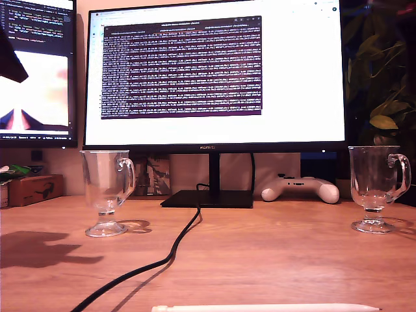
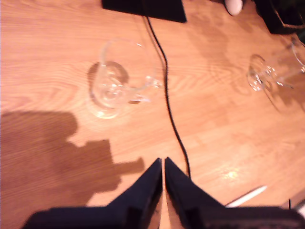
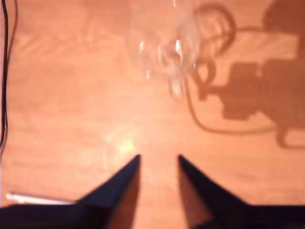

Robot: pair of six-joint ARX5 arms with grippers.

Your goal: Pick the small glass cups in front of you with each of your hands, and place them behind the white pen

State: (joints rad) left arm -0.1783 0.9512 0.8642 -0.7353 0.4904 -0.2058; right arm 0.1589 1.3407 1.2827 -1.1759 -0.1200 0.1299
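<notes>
Two glass cups (image 1: 107, 188) (image 1: 376, 187), white pen (image 1: 266, 307), HUAWEI-branded monitor (image 1: 214, 75)

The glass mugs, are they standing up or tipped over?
Upright: both glass mugs stand on their round feet on the desk.

Warm, orange-tinted light covers the wooden desk (image 1: 273, 253) in all three views. In the exterior view the large monitor (image 1: 214, 71) glares nearly white around its dark text window, and the plant (image 1: 380, 65) at that view's right sinks into gloom. Hard-edged arm shadows fall on the desk (one at the exterior view's left). The first wrist view is fairly sharp, with a small bright glint on the wood. The second wrist view is soft throughout; its glass cup (image 3: 164, 47) smears into pale streaks.
</notes>
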